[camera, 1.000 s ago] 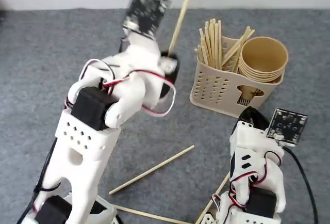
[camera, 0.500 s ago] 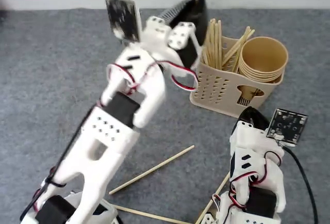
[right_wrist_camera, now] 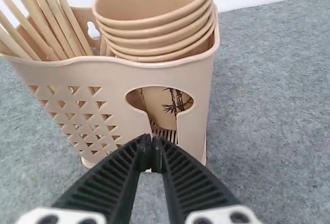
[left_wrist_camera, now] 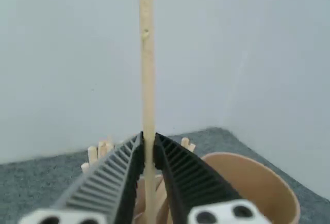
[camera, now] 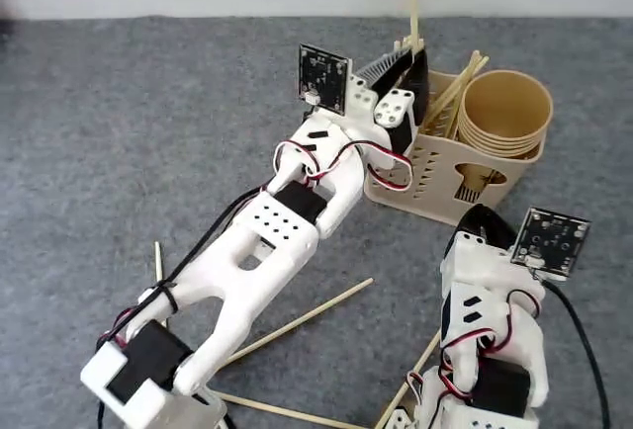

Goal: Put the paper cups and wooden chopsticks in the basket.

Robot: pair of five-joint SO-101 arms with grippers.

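The beige basket (right_wrist_camera: pixel 77 95) stands on the grey table (camera: pixel 119 132). A stack of paper cups (right_wrist_camera: pixel 154 22) is nested in one compartment and a bundle of wooden chopsticks (right_wrist_camera: pixel 36 17) stands in the other. Above the chopstick side, the left gripper (left_wrist_camera: pixel 148 141) pinches one upright chopstick (left_wrist_camera: pixel 147 69). The right gripper (right_wrist_camera: pixel 151 152), pressed together on nothing, sits just beside the basket's cut-out wall. Several loose chopsticks (camera: pixel 293 326) lie on the table near the arm bases.
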